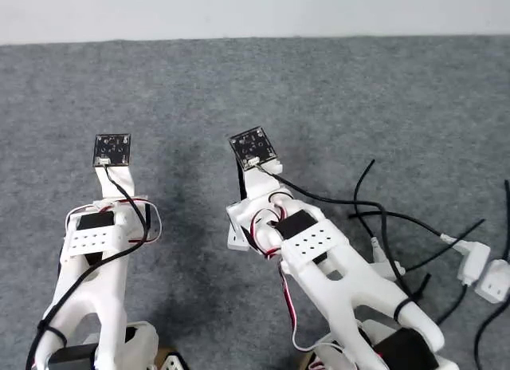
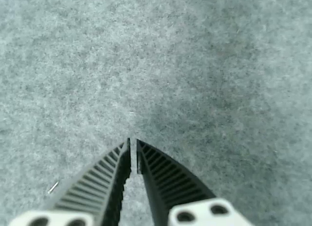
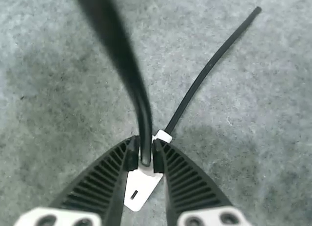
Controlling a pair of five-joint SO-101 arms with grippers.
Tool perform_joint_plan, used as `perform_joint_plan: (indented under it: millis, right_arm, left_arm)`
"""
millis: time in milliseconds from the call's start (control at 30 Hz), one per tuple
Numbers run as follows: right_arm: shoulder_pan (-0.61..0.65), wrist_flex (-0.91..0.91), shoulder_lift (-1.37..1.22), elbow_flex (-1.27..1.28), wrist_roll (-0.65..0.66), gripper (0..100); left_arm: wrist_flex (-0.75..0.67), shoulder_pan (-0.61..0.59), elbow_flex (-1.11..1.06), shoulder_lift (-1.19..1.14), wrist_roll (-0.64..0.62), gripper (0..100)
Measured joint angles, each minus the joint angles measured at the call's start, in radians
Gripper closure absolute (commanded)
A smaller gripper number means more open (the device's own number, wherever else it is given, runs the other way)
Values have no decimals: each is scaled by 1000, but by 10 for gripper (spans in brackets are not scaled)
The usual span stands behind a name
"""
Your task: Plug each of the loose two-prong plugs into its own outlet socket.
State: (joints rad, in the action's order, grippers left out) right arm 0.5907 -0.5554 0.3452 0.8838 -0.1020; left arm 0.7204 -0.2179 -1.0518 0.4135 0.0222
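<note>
From the high view we see both arms over a gray felt-like table [image 1: 358, 91]. The left arm [image 1: 94, 254] stands well apart from the cords, and the right arm [image 1: 323, 254] is nearer the middle. Loose black cords [image 1: 374, 206] trail over the table beside the right arm. Near the table's right edge lie a white connector [image 1: 473, 260] and a second white connector [image 1: 494, 281], just beside each other. We cannot tell plug from socket here.

In the left wrist view, the left gripper [image 2: 132, 144] hangs over the gray table. Its ribbed jaws are drawn together to a thin slit with nothing between them.

In the right wrist view, the right gripper [image 3: 145, 149] has its jaws pinched on a thick black cord [image 3: 127, 75] that rises from between the tips. Under the tips a flat white slotted piece [image 3: 139, 189] lies on the table; we cannot tell whether the cord joins it. Just beside one fingertip, a small white end piece [image 3: 163, 136] carries a thin black wire [image 3: 209, 65] that runs off across the table.
</note>
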Motion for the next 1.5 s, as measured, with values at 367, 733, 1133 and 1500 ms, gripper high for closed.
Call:
perform_joint_plan:
  millis: [367,733,1133,1500]
  right_arm:
    - [2,-157,-160,-146,68,991]
    - [25,-247,-247,-249,-63,723]
    - [149,-325,-319,-302,-299,692]
    - [115,-437,-543,-502,-267,998]
  left_arm:
    - [0,0,0,0,3,986]
    - [0,-2,0,0,3,985]
    - [-64,-72,0,0,-34,985]
    - [-69,-115,0,0,-87,985]
